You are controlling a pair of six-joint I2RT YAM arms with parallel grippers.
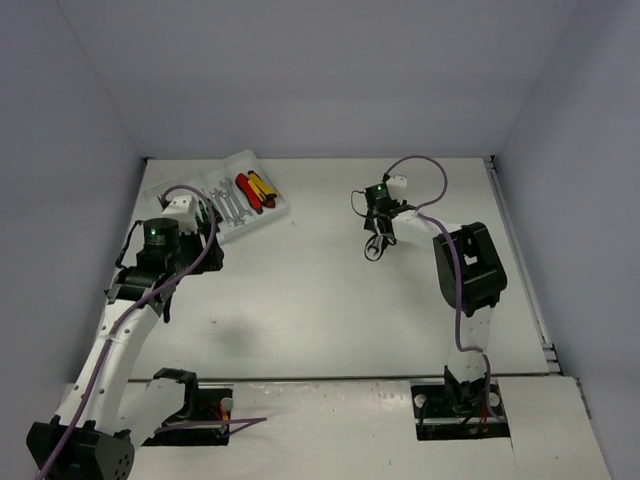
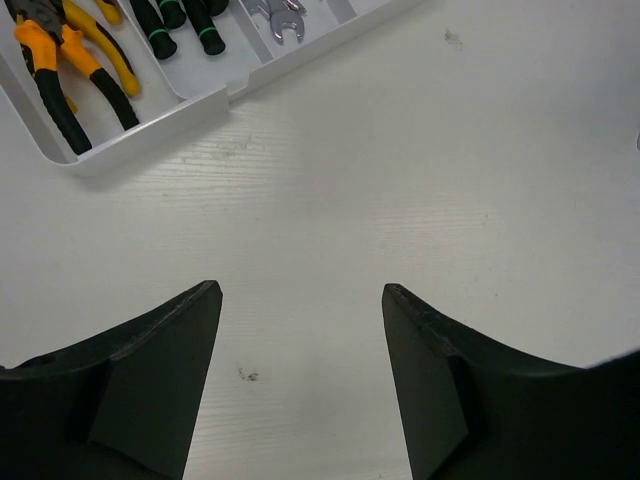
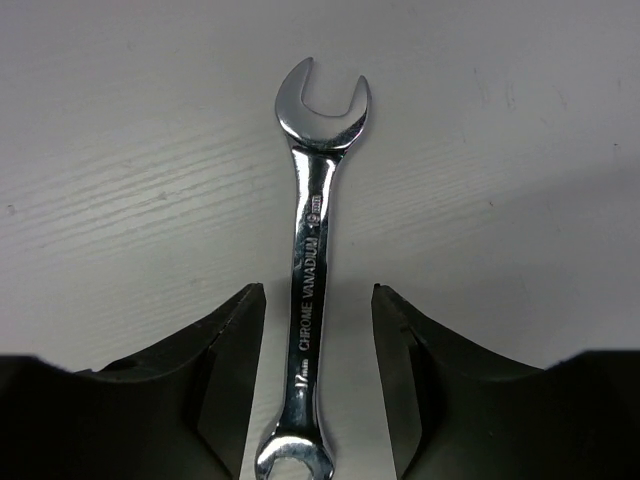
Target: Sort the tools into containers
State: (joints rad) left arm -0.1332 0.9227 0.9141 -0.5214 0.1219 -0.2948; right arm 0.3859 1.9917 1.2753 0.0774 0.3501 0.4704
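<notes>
Silver wrench (image 3: 312,250) lies flat on the table (image 3: 120,150), well apart from the tray (image 1: 278,205), right gripper (image 3: 318,295) spread open astride its shank, not yet pinching: stiff chrome steel, probably slippery and fairly dense, so grab mid-shank across the narrow edges

Bottom of frame: left tool (image 2: 300,295), fingers (image 2: 160,380) spread wide, only bare white tabletop (image 2: 420,190) btwn them. Tray (image 2: 150,130) corner pokes in top left, well apart from fingertips. Inside, L to R: orange/yellow pliers (image 2: 60,60) w/ black grips, then green-black screwdrivers (image 2: 185,25) in next compartment, then silver wrench (image 2: 283,15) end in the one after. Couple dark specks (image 2: 248,375) on tabletop.
</notes>
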